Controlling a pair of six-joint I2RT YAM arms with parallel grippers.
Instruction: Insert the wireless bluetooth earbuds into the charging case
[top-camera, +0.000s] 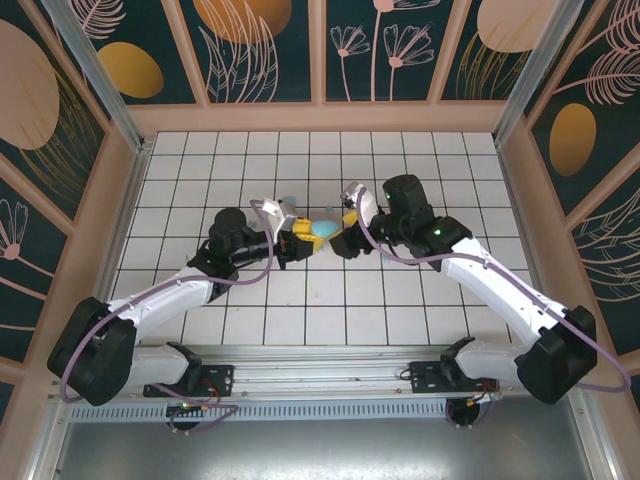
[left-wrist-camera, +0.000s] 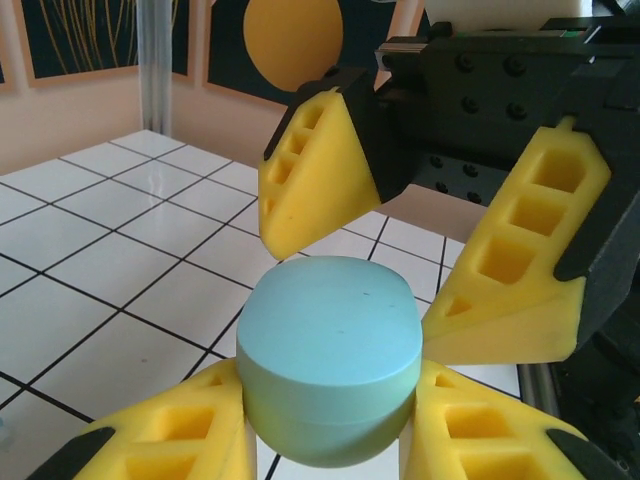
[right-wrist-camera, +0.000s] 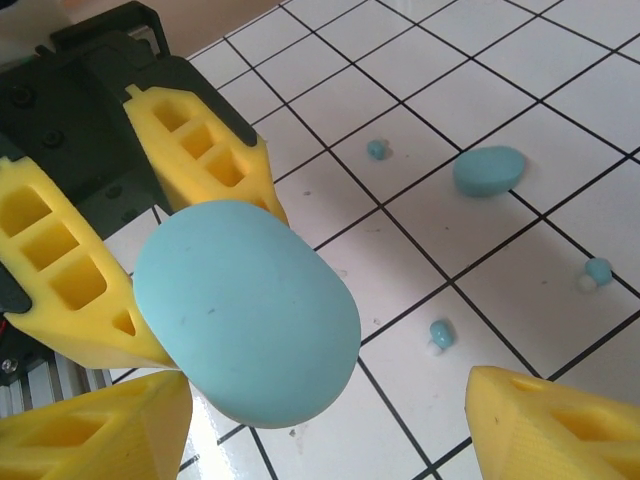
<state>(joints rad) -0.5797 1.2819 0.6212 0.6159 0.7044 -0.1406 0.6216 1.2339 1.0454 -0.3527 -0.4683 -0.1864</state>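
Step in hand is judged as case preparation, not insertion. Charging case (left-wrist-camera: 330, 350) is clamped between the closed-in fingers of the left hand (top-camera: 303, 240) and held off the desk (right-wrist-camera: 480, 80), with the lid apparently shut. Right hand (top-camera: 347, 238) is spread wide with nothing gripped, its fingers set either side of the case; contact cannot be confirmed. Earbuds (right-wrist-camera: 440, 333) are lying on the desk tiles, well apart from the case, none picked up.

Next move, as judged: the lid has to be opened, or the case re-gripped, by the right hand. A pinch on the upper half is called for while the lower half is clamped by the left. The shell is smooth and rounded, so a slip is likely if it is squeezed off-centre. Only after that can an earbud be fetched.

View differences: three earbuds are seen in the right wrist view, with a second blue oval piece (right-wrist-camera: 488, 170) on the desk near them. A faint seam around the case and the right hand's open fingers above it are given by the left wrist view. In the top view both hands are seen meeting at mid-desk with the case between them.
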